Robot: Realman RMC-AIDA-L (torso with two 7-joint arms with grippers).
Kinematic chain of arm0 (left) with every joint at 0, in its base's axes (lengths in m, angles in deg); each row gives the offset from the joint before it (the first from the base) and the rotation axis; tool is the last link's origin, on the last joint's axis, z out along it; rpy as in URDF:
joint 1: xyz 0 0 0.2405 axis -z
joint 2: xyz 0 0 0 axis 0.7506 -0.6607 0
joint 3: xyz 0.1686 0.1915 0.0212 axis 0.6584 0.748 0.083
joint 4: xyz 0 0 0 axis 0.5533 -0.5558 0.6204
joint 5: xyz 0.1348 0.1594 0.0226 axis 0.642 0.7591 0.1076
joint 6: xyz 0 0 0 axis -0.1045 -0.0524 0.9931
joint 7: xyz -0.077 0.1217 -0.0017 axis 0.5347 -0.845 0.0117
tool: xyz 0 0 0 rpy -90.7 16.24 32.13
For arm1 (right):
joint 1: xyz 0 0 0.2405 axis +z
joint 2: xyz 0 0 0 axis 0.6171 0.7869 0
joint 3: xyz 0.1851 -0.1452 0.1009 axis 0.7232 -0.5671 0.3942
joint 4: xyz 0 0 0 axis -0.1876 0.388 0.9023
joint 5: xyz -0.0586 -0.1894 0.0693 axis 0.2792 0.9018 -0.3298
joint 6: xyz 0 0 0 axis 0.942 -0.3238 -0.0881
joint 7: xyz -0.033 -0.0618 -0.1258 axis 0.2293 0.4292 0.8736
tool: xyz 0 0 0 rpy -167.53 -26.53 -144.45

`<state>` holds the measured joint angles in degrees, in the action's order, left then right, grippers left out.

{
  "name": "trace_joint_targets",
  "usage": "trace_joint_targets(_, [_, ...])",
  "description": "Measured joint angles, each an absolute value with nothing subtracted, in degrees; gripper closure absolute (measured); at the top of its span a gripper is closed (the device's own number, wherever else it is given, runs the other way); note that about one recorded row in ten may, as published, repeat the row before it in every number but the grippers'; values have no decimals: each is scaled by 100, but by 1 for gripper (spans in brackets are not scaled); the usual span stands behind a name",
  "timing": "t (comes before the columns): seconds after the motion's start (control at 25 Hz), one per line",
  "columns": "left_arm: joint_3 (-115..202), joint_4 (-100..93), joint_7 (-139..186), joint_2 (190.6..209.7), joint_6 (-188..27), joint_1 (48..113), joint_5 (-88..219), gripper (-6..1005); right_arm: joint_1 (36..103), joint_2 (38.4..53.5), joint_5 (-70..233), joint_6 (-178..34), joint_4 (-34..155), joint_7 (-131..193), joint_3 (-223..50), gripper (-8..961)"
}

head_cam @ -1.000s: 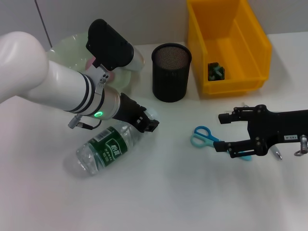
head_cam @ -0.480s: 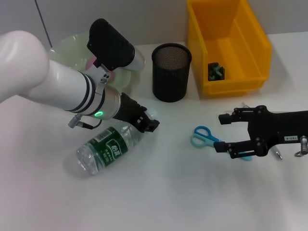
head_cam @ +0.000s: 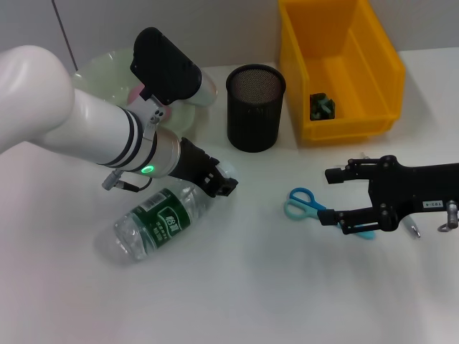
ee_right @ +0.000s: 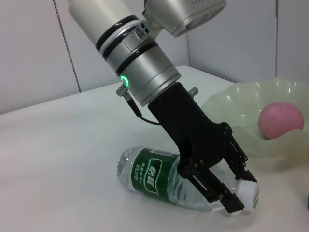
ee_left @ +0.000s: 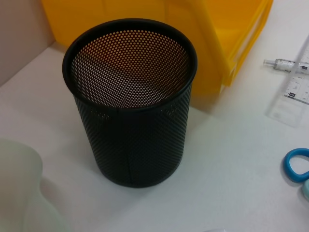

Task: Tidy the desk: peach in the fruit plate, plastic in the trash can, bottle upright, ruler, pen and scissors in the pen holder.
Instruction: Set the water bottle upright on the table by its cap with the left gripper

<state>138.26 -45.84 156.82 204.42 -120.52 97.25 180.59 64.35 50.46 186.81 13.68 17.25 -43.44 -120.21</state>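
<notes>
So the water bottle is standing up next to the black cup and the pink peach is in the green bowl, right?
Not quite. The water bottle is lying on its side on the table, as the head view shows, with the left gripper at its neck. The pink peach is indeed in the green bowl.

White tabletop point(head_cam: 237, 294), pale wall point(ee_right: 29, 48) behind it

Lab test bench: bare white table point(head_cam: 237, 287), plain wall panels point(ee_right: 29, 48).

Bottle down, my left hand on its neck.
I see the left hand point(head_cam: 219, 183) gripping the lying bottle point(head_cam: 159, 221); my right hand point(head_cam: 336, 197) spreads over the scissors point(head_cam: 305, 203).
</notes>
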Motion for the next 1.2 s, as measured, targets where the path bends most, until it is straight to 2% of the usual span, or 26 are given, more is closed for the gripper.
trace_joint_targets(1.2, [13779, -4576, 15714, 20442, -12152, 9713, 18059, 553, 6447, 5038, 18706, 1366, 1734, -4344, -12021, 159])
